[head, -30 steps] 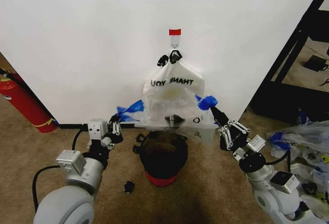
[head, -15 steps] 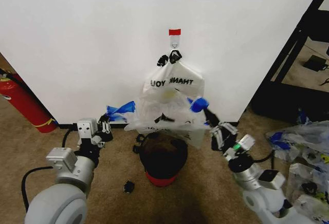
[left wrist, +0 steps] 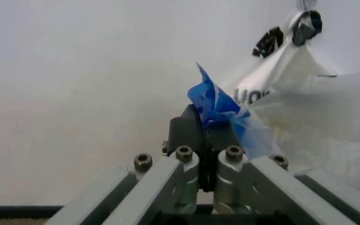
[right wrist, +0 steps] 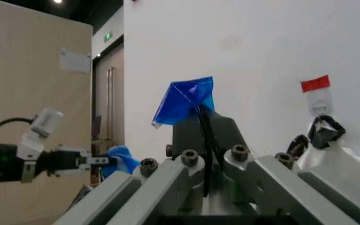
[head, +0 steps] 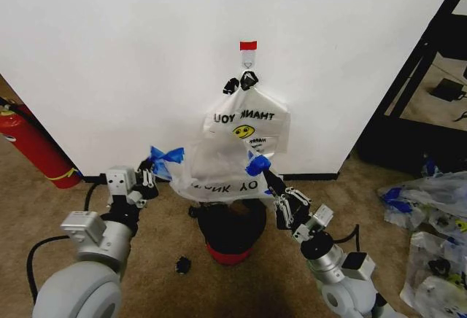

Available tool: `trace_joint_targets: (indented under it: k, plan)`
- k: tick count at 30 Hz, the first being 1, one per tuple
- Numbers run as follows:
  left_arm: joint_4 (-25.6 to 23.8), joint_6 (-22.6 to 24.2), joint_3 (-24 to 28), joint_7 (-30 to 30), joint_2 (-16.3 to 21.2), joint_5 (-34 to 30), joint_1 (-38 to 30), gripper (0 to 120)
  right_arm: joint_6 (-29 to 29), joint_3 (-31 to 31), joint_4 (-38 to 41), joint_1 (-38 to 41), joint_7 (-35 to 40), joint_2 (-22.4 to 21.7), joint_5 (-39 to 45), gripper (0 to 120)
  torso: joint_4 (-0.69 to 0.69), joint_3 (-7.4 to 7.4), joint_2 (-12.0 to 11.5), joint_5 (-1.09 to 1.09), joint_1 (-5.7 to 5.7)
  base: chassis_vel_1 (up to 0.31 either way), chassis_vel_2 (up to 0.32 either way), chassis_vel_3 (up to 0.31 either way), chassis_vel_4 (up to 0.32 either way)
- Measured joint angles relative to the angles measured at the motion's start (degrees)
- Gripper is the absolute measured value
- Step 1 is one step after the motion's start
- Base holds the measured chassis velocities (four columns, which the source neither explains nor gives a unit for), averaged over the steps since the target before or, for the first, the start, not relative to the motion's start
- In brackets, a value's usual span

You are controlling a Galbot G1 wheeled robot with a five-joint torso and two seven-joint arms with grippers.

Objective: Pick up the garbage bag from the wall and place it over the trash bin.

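The garbage bag (head: 219,176), thin white plastic with blue tape tabs, hangs stretched between my two grippers just above the trash bin (head: 233,227), a black mesh bin with a red base. My left gripper (head: 151,174) is shut on the left blue tab (left wrist: 214,105). My right gripper (head: 267,177) is shut on the right blue tab (right wrist: 186,101), over the bin's right rim. Behind it, a similar smiley bag (head: 248,125) with black clips hangs from the hook (head: 249,61) on the white wall (head: 109,55).
A red fire extinguisher (head: 33,146) leans at the wall's left end. A small black clip (head: 182,264) lies on the carpet left of the bin. A black frame (head: 430,63) and a pile of plastic bags (head: 430,216) stand at the right.
My right gripper has swung left and nearer with its blue tab, from right of the bin to its right rim. The bag has bunched and shifted left. My left gripper moved a little to the left.
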Motion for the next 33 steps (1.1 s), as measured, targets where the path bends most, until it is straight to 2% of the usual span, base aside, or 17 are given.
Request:
trace_joint_targets:
  k: [4, 7, 9, 11, 15, 17, 22, 26, 33]
  plan:
    - [0.0, 1.6, 0.1, -0.7, 1.7, -1.1, 0.3, 0, 0.1, -0.2, -0.6, -0.5, -1.5, 1.4, 0.1, 0, 0.01, 0.00, 0.0, 0.00, 0.00, 0.000, 0.000, 0.000, 0.000]
    - [0.0, 4.1, -0.8, -2.2, 5.7, -3.5, 0.0, 0, 0.2, -0.8, -1.2, -0.9, -2.5, 2.5, 0.2, 0, 0.01, 0.00, 0.0, 0.01, 0.00, 0.000, 0.000, 0.000, 0.000]
    - [0.0, 6.5, -1.5, -4.1, 10.0, -6.9, -0.7, 0, 0.2, -0.9, -1.1, -1.7, -3.1, 2.8, 0.1, 0, 0.00, 0.00, 0.0, 0.00, 0.00, 0.000, 0.000, 0.000, 0.000]
    - [0.0, 6.8, -1.5, -4.5, 11.0, -7.5, -0.8, 0, 0.2, -0.9, -1.1, -1.9, -3.3, 2.8, 0.1, 0, 0.01, 0.00, 0.0, 0.00, 0.00, 0.000, 0.000, 0.000, 0.000]
    - [0.0, 7.6, -1.7, -4.9, 16.4, -9.4, -3.0, 0, 0.2, -0.1, -0.2, -3.1, -3.3, 2.4, 0.3, 0, 0.01, 0.00, 0.0, 0.00, 0.00, 0.000, 0.000, 0.000, 0.000]
    - [0.0, 7.6, -2.8, -4.9, 17.9, -10.9, -5.1, 0, 0.1, 0.4, 0.6, -3.4, -3.3, 2.3, 0.9, 0, 0.00, 0.00, 0.0, 0.00, 0.00, 0.000, 0.000, 0.000, 0.000]
    - [0.0, 6.0, -5.3, -4.3, 18.6, -13.7, -7.7, 0, -0.2, 1.4, 3.1, -4.0, -3.5, 2.3, 2.5, 0, 0.01, 0.00, 0.0, 0.00, 0.00, 0.000, 0.000, 0.000, 0.000]
    - [0.1, 3.3, -4.9, -2.5, 17.4, -11.5, -8.5, 0, -0.6, 3.0, 6.4, -5.2, -5.4, 2.4, 3.7, 0, 0.01, 0.00, 0.0, 0.00, 0.00, 0.000, 0.000, 0.000, 0.000]
    - [0.1, 1.5, -3.9, -1.1, 16.4, -9.5, -9.8, 0, -0.8, 5.2, 8.6, -5.7, -6.5, 2.6, 4.0, 0, 0.00, 0.00, 0.0, 0.01, 0.00, 0.000, 0.000, 0.000, 0.000]
